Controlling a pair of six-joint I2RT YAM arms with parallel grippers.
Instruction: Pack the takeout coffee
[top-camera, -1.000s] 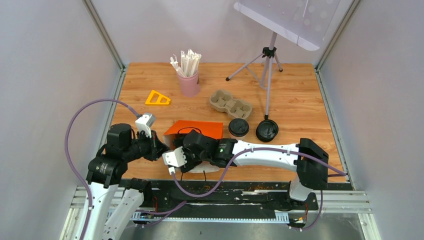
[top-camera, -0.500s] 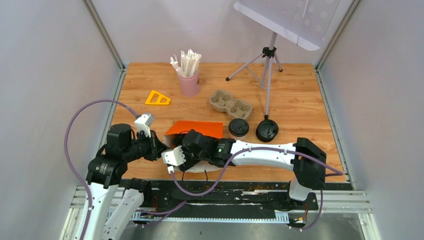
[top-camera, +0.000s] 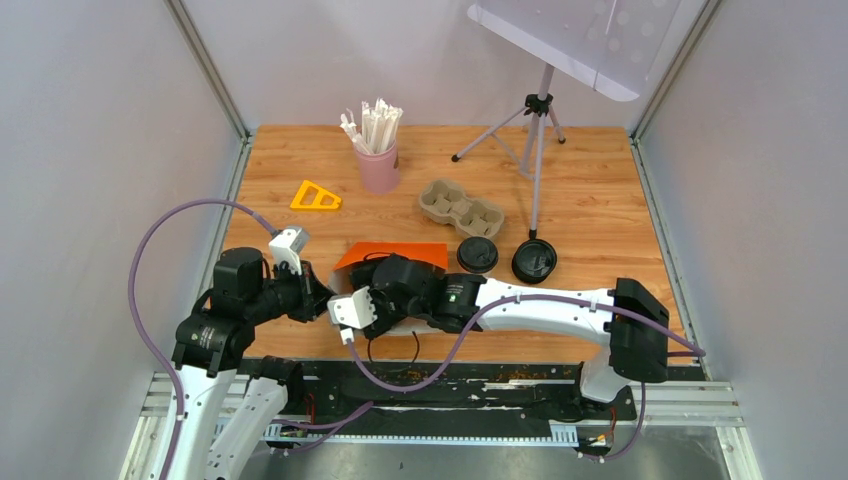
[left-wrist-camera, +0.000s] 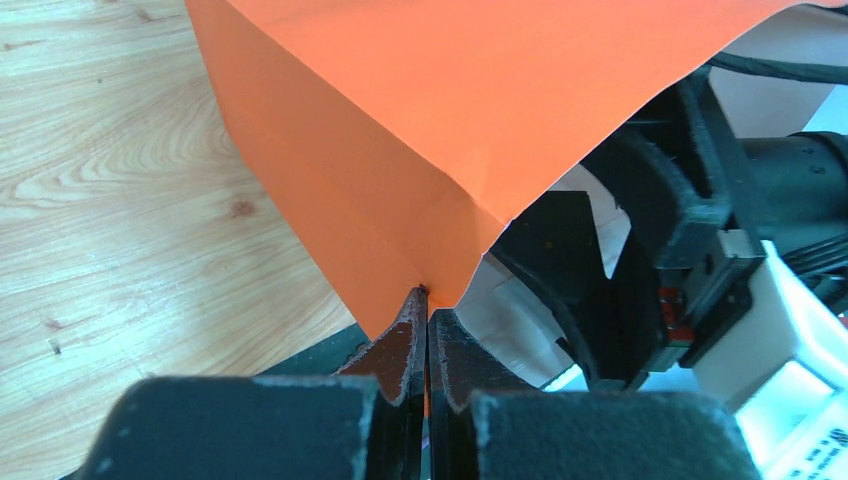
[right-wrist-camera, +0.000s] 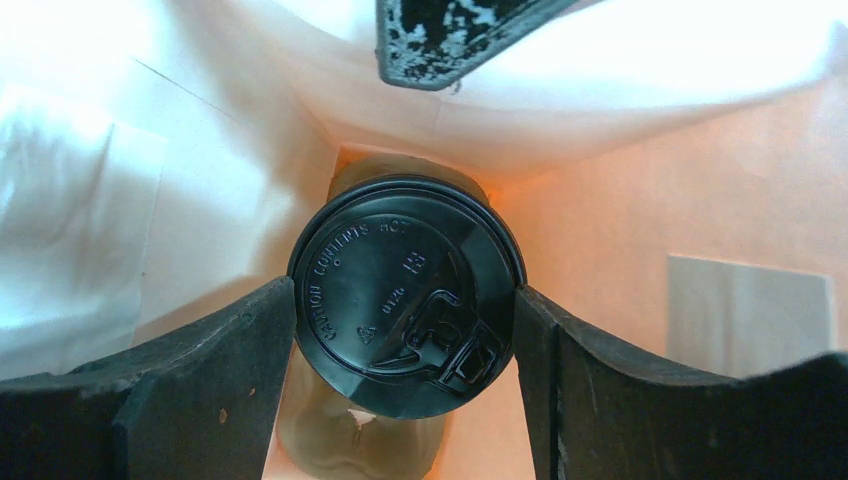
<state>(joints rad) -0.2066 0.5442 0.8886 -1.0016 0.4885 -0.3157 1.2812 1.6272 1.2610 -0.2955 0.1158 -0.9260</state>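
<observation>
From above: orange bag (top-camera: 400, 256) toward 6 o'clock on the surface (top-camera: 600, 190), pinched at its 8 o'clock corner by the left tool (top-camera: 322, 298), with the right arm (top-camera: 540, 300) reaching in from 3 o'clock; two black rounds (top-camera: 477, 254) just off the bag's 3 o'clock side, impossible to tell what sits beneath them. From the left wrist: tool tips pressed together on the bag's folded edge, wood grain at 9 o'clock. From the right wrist: inside the bag, olive cup (right-wrist-camera: 405, 290) with black lid, clamped at 9 and 3 o'clock by the right tool (right-wrist-camera: 405, 320), fingers (right-wrist-camera: 200, 390) touching the lid's rim.
</observation>
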